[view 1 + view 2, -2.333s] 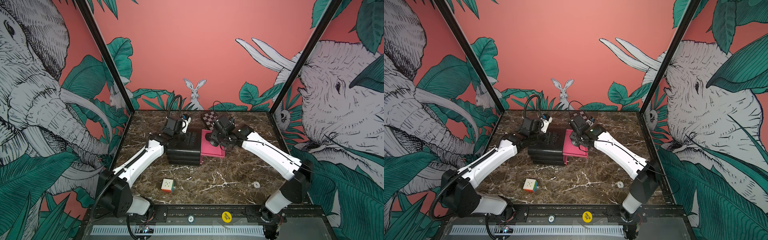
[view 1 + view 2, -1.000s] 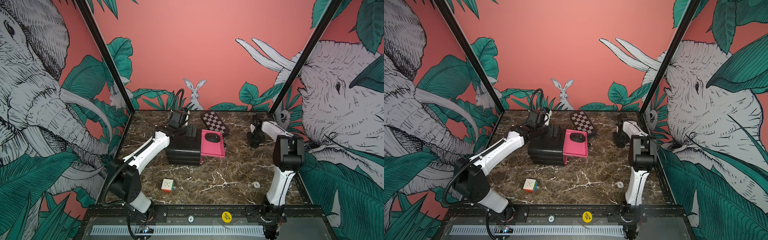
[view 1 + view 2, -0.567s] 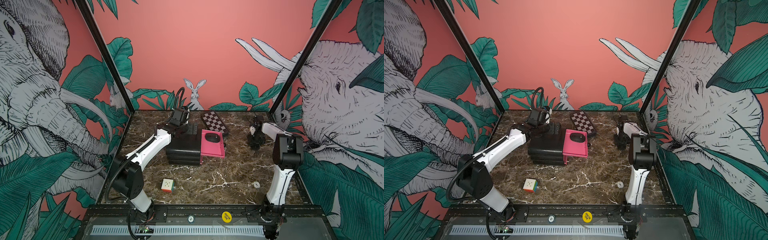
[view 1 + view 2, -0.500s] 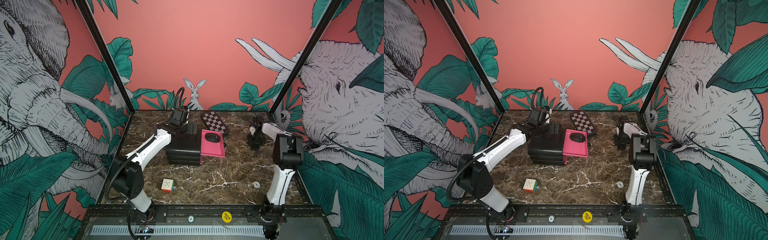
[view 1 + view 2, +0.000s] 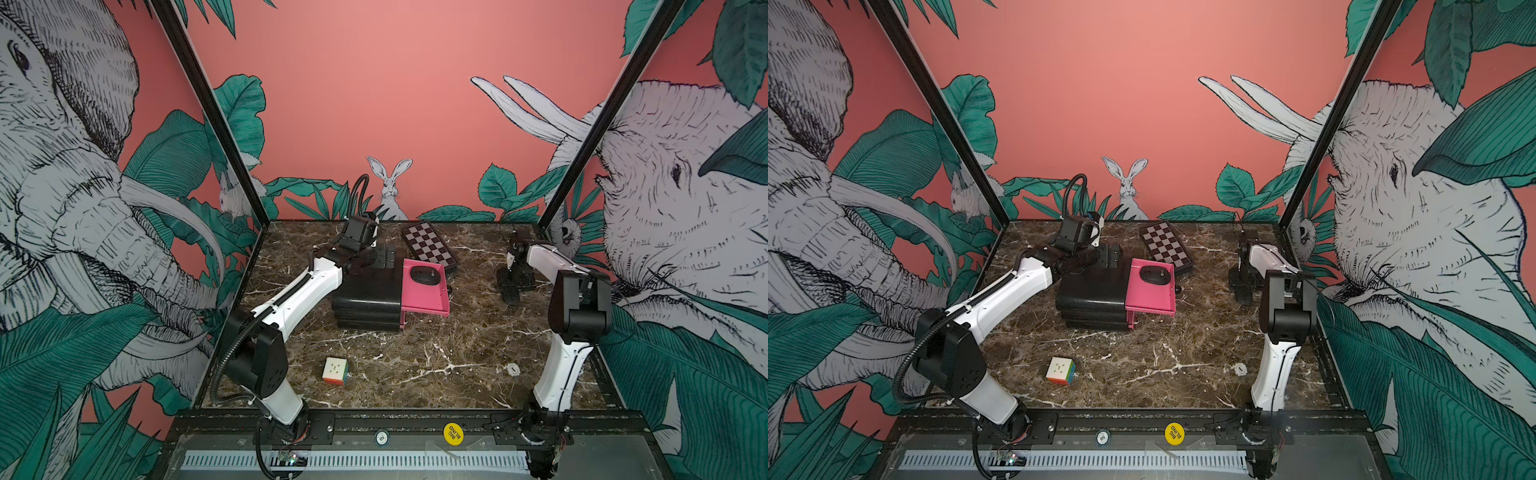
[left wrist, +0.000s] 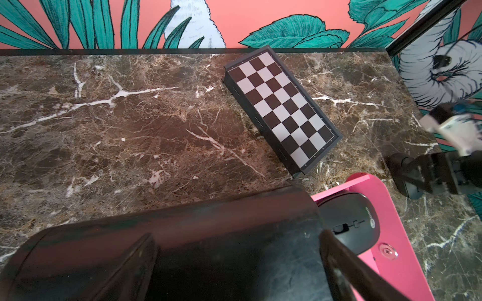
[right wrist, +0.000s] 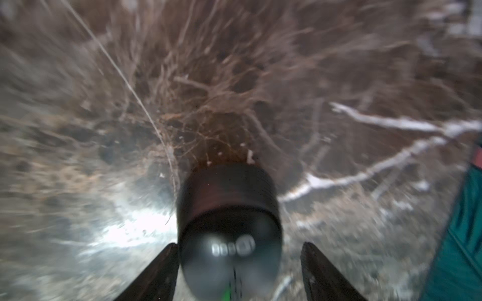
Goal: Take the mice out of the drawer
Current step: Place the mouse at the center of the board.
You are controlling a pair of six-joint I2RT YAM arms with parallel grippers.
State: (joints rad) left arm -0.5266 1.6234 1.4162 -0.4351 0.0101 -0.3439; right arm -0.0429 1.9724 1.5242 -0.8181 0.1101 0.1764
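Swung away from the pink drawer (image 5: 424,301) since the earlier frame, the right claw (image 7: 240,246) now sits low at the right side of the desk (image 5: 415,357), jaws spread around a black mouse (image 7: 229,216) lying there, with a gap on one side. A second black mouse (image 5: 424,275) lies in the open drawer, so I judge the job partly done. The left claw (image 5: 382,259), spread, rests on the black drawer cabinet (image 5: 365,299)

Was open from above over pink plastic drawer tray (image 5: 424,299); crowded behind by flat black-and-white checkered chessboard box (image 5: 429,248).
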